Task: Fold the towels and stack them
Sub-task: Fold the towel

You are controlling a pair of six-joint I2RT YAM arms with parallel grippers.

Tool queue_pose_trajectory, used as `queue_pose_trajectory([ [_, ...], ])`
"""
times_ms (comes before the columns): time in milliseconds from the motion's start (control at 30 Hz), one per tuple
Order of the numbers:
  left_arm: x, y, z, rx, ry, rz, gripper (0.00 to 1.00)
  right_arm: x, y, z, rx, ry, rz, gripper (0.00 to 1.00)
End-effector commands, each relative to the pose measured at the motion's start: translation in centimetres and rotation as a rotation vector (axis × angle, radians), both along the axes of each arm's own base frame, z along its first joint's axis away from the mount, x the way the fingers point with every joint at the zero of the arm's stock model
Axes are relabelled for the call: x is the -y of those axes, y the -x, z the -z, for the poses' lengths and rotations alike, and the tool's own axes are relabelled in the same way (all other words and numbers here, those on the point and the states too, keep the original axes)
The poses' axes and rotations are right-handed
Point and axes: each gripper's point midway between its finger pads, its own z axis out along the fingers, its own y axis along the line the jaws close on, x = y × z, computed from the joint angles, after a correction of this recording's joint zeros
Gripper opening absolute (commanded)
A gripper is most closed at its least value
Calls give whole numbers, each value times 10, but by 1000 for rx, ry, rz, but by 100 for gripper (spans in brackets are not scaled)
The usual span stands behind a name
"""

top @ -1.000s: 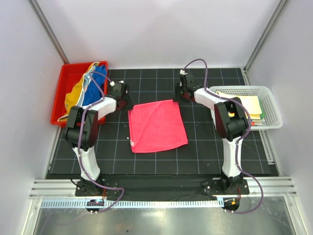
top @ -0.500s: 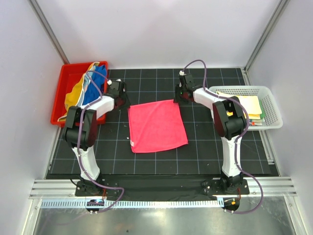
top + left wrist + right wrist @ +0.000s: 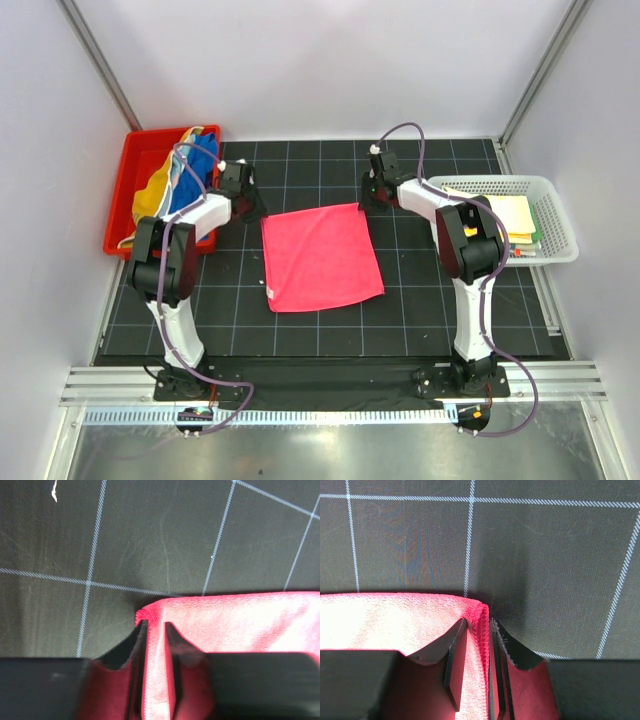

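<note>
Wrist views: left gripper (image 3: 155,624) and right gripper (image 3: 477,622), jaws narrowly parted, straddle far corners of the pink-red towel (image 3: 320,255); pinch fully, then lift evenly.

The top view looks down from high behind, over the whole black mat (image 3: 420,310). The 2 wrist views face down, very close, each on 1 far corner of its mid-frame pink-red towel (image 3: 320,255).
</note>
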Motion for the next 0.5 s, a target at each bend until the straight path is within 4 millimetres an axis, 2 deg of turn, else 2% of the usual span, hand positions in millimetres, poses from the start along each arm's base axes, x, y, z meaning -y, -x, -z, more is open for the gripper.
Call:
queue_pose_trajectory([
  [0,4,-4,-19,44,24,25,27,-4,-13,-16,46,-23,-5,31],
  [167,6,-1,-13,38,34,29,32,-5,-12,-15,43,-29,-6,31],
  [467,9,4,-6,24,65,25,31,-6,-13,-15,47,-31,-6,31],
])
